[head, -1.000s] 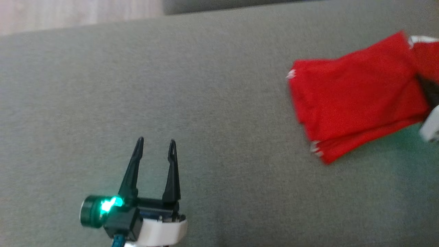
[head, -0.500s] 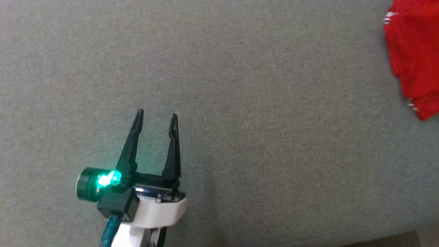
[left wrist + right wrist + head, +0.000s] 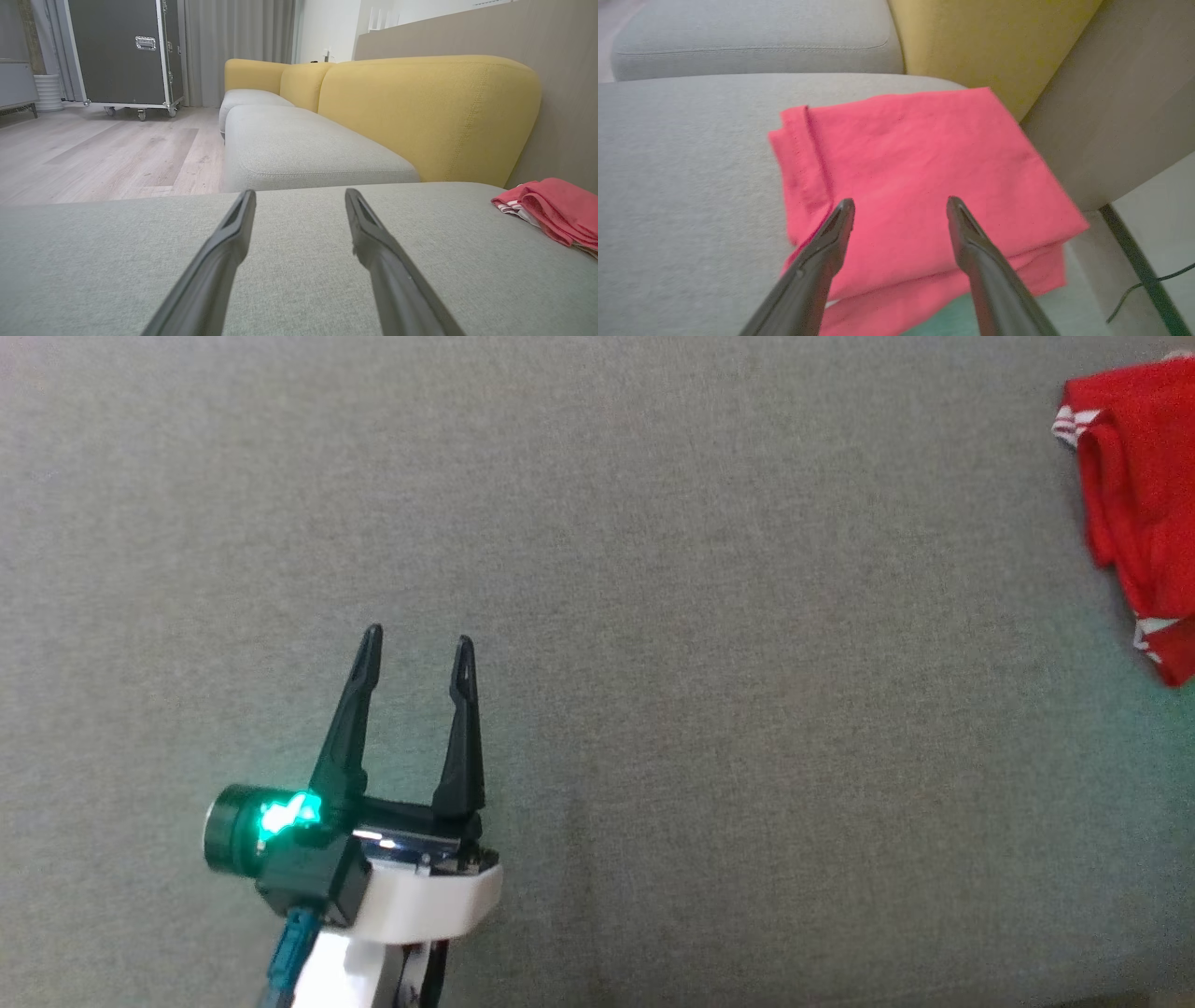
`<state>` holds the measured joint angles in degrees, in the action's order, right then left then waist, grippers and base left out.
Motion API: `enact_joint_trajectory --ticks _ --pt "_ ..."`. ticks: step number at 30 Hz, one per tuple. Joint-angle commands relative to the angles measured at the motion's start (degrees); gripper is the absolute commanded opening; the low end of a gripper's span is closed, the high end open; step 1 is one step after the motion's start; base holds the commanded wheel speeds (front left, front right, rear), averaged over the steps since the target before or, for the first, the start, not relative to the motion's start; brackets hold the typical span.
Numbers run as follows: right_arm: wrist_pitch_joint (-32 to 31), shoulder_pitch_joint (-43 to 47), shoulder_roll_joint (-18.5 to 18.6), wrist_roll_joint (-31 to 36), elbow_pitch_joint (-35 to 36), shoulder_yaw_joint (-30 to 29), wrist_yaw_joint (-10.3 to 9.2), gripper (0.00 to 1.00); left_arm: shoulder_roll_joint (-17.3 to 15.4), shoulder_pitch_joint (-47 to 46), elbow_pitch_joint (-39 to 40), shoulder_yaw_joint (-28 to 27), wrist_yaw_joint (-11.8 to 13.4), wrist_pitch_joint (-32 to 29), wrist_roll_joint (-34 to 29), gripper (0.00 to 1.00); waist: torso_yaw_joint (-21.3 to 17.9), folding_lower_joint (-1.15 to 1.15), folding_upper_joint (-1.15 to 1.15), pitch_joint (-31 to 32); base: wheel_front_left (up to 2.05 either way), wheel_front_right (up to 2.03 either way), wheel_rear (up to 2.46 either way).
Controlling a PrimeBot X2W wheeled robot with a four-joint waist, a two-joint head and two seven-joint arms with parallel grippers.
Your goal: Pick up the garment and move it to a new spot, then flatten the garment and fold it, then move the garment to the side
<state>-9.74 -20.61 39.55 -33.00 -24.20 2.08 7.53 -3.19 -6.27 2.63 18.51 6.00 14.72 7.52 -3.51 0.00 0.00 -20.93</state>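
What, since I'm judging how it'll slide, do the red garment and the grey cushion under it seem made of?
Red garment: thin, matte cloth, probably cotton-like; stitched hem, soft folded layers. Grey cushion: matte woven upholstery fabric, judging by its flecked weave.

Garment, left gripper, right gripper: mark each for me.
garment [image 3: 920, 154], right wrist view, middle of the top folded layer.
left gripper [image 3: 418, 637], head view, midway between its open fingertips.
right gripper [image 3: 900, 202], right wrist view, midway between its open fingertips.
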Motion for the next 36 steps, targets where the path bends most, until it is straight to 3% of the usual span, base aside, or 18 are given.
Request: enact_joint_trajectory --ticks 1,8,9,16,19,27,36 --pt "0.9 1.5 1.1 0.7 2.2 0.0 -0.04 1.00 0.3 0.8 1.4 -1.7 0.0 0.3 0.1 1.00 0.8 0.00 0.00 1.7 0.00 0.00 0.00" --pt "5.5 7.7 -11.4 3.7 6.7 5.2 -0.04 1.00 0.3 4.0 -1.7 -2.0 -0.2 0.3 1.0 1.00 2.7 0.00 0.00 8.5 0.00 0.00 0.00" --pt "8.2 9.4 -14.2 4.5 6.5 8.2 -0.04 1.00 0.3 5.1 -3.0 -2.1 -0.1 0.3 1.7 1.00 3.4 0.00 0.00 10.7 0.00 0.00 0.00" --pt "22.5 13.8 -22.3 9.1 3.5 19.1 -0.04 1.00 0.3 9.9 -6.5 -3.9 0.3 0.3 4.3 1.00 4.8 0.00 0.00 18.8 0.00 0.00 0.00" --pt "24.6 15.6 -25.0 10.1 3.8 18.6 -0.04 1.00 0.3 12.2 -6.3 -4.9 0.8 0.3 4.2 1.00 4.9 0.00 0.00 21.1 0.00 0.00 0.00" --pt "24.7 25.1 -30.7 22.6 17.7 6.8 -0.04 1.00 0.3 16.4 -3.7 -6.4 0.5 0.3 3.0 1.00 5.2 0.00 0.00 24.1 0.00 0.00 0.00" --pt "24.7 30.8 -32.9 26.4 20.6 3.9 -0.04 1.00 0.3 18.4 -3.1 -7.6 -0.3 0.3 2.3 1.00 5.0 0.00 0.00 25.5 0.00 0.00 0.00"
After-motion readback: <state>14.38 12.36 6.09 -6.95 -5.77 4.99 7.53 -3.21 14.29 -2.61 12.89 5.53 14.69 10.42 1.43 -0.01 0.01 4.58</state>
